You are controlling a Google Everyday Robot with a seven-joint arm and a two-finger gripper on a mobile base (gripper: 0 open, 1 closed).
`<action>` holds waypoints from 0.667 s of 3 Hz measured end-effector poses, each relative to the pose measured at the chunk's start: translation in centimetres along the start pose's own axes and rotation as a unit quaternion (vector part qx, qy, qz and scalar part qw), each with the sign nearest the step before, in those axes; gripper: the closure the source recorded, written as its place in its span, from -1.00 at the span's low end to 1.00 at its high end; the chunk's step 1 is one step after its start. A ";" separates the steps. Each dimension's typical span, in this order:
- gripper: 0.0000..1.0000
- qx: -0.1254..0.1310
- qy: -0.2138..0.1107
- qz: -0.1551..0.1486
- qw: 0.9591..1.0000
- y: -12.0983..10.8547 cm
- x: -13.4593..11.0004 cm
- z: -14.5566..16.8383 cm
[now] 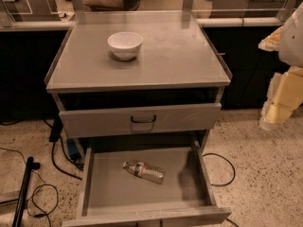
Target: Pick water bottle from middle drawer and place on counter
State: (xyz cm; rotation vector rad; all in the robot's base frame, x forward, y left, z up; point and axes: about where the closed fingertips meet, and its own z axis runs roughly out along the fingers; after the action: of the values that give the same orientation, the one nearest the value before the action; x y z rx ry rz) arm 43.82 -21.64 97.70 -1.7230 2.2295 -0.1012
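one water bottle (144, 171) lies in the open middle drawer (108, 186); my gripper (274, 115) hangs right, open and empty.

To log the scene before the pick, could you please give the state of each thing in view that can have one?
Middle drawer: pulled open.
Water bottle: lying on its side on that drawer's bottom.
Drawer with black handle: pushed in.
Bowl: upright on the counter, looks empty.
Gripper: off to the counter's right, away from the bottle.
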 end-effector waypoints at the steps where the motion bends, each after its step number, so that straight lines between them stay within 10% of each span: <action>1: -1.00 -0.001 -0.004 -0.002 1.000 0.1 -0.1 0.3; 2: -1.00 -0.010 -0.028 -0.013 0.999 0.9 -0.8 1.9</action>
State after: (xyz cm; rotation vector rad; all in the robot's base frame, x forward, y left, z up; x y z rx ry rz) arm 43.76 -20.35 95.90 -1.7433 2.1753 -0.0362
